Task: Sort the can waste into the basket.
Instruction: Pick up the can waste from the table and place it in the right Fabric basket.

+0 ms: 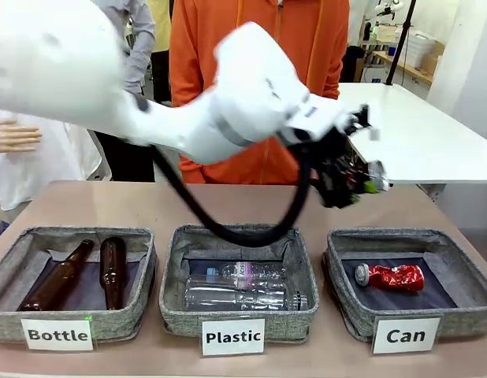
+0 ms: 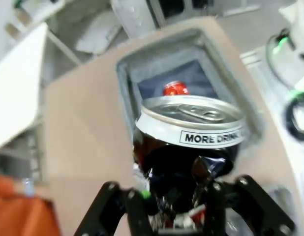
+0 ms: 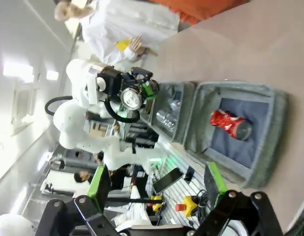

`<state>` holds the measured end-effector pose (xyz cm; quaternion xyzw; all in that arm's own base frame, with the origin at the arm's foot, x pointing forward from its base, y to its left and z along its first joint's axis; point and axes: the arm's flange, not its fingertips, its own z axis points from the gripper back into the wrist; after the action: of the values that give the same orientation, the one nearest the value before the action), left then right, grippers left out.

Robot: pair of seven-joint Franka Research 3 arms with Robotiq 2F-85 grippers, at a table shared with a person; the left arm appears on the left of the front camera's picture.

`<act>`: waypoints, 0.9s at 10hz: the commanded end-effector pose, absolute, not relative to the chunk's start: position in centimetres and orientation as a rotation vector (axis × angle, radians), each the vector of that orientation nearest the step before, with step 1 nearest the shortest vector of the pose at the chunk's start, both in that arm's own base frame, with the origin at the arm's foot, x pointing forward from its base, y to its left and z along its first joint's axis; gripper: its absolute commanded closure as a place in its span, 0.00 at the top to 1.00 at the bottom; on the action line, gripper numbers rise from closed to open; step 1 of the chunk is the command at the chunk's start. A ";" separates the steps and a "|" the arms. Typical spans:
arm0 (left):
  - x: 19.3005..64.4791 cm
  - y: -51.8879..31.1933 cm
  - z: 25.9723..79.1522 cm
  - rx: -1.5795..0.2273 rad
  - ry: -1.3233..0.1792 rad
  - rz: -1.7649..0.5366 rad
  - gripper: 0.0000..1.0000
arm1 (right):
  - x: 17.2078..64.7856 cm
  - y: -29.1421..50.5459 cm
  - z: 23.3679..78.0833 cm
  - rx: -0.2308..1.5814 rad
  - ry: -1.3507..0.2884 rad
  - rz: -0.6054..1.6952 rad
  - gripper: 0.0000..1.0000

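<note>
We are mid-carry: the left claw (image 1: 355,183), clamped on the dark can (image 2: 189,147), hangs at right of frame above the "Can" basket (image 1: 347,260) (red can (image 1: 389,276) inside); next, release over it. The right claw (image 3: 157,189) gapes empty.

Red can (image 1: 393,276), dark silver-topped can (image 2: 189,147), grey basket (image 1: 346,272).

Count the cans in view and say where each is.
2: a red can lying in the Can basket; a dark can held in the left gripper above it.
</note>
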<state>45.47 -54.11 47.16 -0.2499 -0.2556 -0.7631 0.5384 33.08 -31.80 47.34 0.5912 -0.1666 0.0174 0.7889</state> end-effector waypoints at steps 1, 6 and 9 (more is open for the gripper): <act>48.3 -62.9 45.7 -0.676 -0.536 -1.910 0.00 | 33.0 -35.5 46.9 1.201 -0.436 -0.055 1.00; 46.4 -70.4 42.4 -0.672 -0.371 -2.005 0.00 | 31.4 -36.4 46.9 1.191 -0.426 -0.069 1.00; 46.2 -70.3 41.7 -0.655 -0.307 -2.033 0.57 | 31.4 -36.4 46.9 1.191 -0.426 -0.069 1.00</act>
<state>44.16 -67.32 40.87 -0.2800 -0.1385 -0.8275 0.4665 31.59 -36.56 46.63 0.5553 -0.1979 -0.0334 0.8071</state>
